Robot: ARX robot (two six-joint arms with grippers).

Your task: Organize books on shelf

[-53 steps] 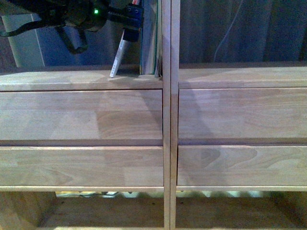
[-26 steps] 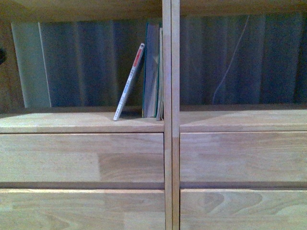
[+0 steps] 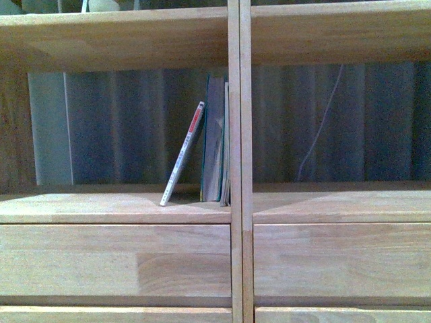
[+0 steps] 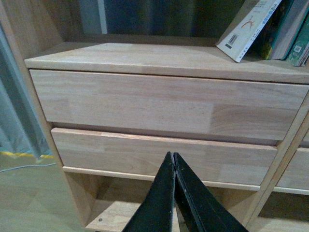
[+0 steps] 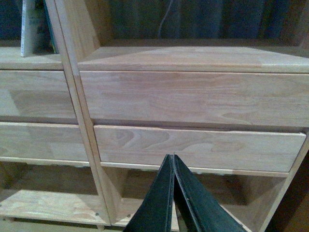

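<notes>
shelf (image 3: 121, 205) left bay: thin white paperback (image 3: 182, 153) tilted, top leaning on upright teal-edged books (image 3: 214, 138) against centre divider (image 3: 234, 168) | left gripper (image 4: 174, 162) jaws pressed together, empty, before drawers | right gripper (image 5: 173, 164) likewise closed, empty

You see dim, bluish, grainy pictures. The shelf (image 3: 121, 40) wood catches soft light from the front, while the space behind the books (image 3: 214, 138) stays dark and shadowy.
</notes>
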